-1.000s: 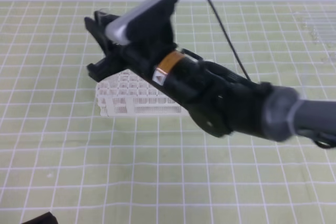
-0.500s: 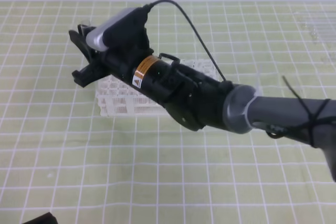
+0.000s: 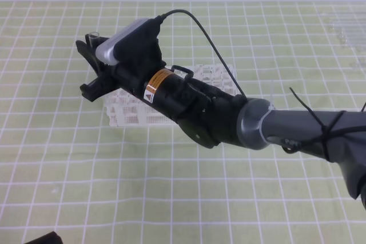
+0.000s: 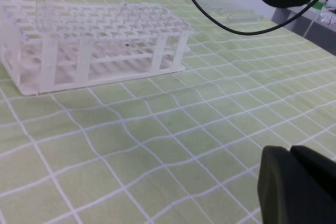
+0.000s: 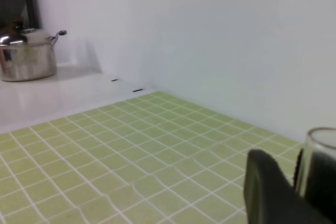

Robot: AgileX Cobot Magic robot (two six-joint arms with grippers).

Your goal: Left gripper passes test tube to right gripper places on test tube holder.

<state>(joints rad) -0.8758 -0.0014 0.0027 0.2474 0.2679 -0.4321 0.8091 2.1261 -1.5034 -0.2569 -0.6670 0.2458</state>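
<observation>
Even, bright, diffuse light with only faint shadow under the test tube holder (image 3: 166,98); its lattice is slightly soft in the high view. Beside it in the left wrist view, grid lines warp wavily, and the left gripper (image 4: 296,184) blurs

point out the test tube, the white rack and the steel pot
test tube (image 5: 321,153), right wrist view, its open rim and upper wall
rack (image 4: 110,22), left wrist view, top lattice
pot (image 5: 26,56), right wrist view, its side wall
</observation>
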